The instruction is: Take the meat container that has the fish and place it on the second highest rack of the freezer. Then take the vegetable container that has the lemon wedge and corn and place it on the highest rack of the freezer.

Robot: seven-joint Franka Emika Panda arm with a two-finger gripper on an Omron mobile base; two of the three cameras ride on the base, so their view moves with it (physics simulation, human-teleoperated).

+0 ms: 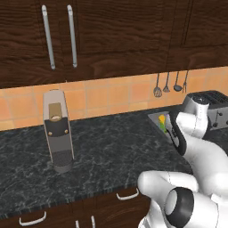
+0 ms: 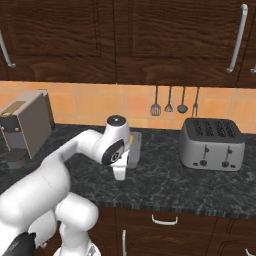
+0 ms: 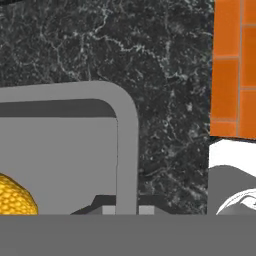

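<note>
The vegetable container (image 3: 125, 130) is a grey metal tray on the black counter. In the hand view its rounded corner and rim run down between my two fingertips (image 3: 146, 210). My gripper (image 3: 127, 210) is shut on that rim. The yellow corn (image 3: 12, 197) lies inside at the lower left. From the left base, the tray (image 1: 154, 116) holds the corn (image 1: 161, 119) and the green lemon wedge (image 1: 164, 129), half hidden by my arm. From the right base, the tray (image 2: 135, 147) sits just behind my hand. The meat container, the fish and the freezer are out of view.
A coffee machine (image 1: 58, 133) stands on the counter to the left. A silver toaster (image 2: 212, 142) stands to the right. Utensils (image 2: 175, 102) hang on the orange tiled wall. Dark wood cabinets hang above, with drawers below the counter's front edge.
</note>
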